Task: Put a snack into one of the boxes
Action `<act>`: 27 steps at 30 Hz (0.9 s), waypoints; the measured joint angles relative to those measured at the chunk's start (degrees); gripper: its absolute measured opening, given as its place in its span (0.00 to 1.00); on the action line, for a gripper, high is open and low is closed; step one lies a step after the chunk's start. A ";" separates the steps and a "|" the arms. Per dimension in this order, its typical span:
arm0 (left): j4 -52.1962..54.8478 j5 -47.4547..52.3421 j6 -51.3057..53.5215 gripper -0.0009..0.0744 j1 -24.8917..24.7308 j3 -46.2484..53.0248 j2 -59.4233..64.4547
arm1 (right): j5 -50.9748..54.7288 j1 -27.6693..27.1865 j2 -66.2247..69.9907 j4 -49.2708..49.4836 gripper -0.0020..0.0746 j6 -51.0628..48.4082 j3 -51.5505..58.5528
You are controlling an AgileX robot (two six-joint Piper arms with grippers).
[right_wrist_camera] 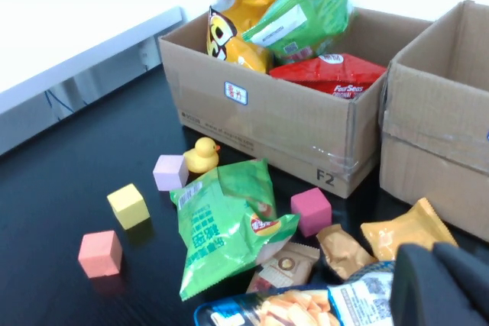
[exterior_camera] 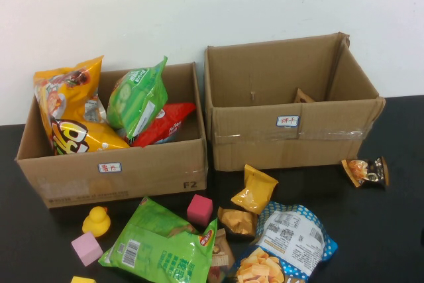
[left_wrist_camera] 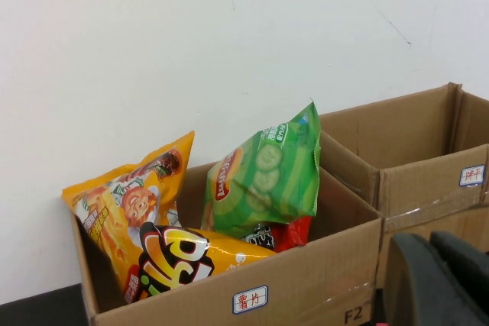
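Note:
Two brown cardboard boxes stand side by side against the wall. The lower, wider box [exterior_camera: 112, 170] holds orange, green [exterior_camera: 138, 97] and red snack bags. The taller taped box [exterior_camera: 291, 130] looks nearly empty. Loose snacks lie in front of them: a green chip bag [exterior_camera: 162, 246], a blue-and-white bag [exterior_camera: 288, 243], a small yellow packet [exterior_camera: 255, 189] and a brown packet [exterior_camera: 237, 221]. Neither arm shows in the high view. My left gripper [left_wrist_camera: 432, 246] is shut and empty, facing the wider box [left_wrist_camera: 306, 280]. My right gripper [right_wrist_camera: 433, 253] is shut and empty, raised in front of the snacks.
A yellow rubber duck [exterior_camera: 97, 221] and two pink cubes [exterior_camera: 199, 209] [exterior_camera: 87, 248] sit on the black table in front of the wider box. A yellow cube [right_wrist_camera: 128, 205] and a salmon cube [right_wrist_camera: 100, 253] lie further out. A small dark packet [exterior_camera: 366, 171] lies right of the taller box.

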 joint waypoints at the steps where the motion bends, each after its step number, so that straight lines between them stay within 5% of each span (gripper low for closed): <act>1: 0.00 0.00 0.00 0.01 0.00 0.00 0.00 | 0.00 0.00 0.00 0.13 0.03 -0.24 0.00; 27: -0.12 0.00 -0.09 0.01 0.00 0.00 0.00 | -2.97 0.00 0.00 0.25 0.02 -14.09 0.00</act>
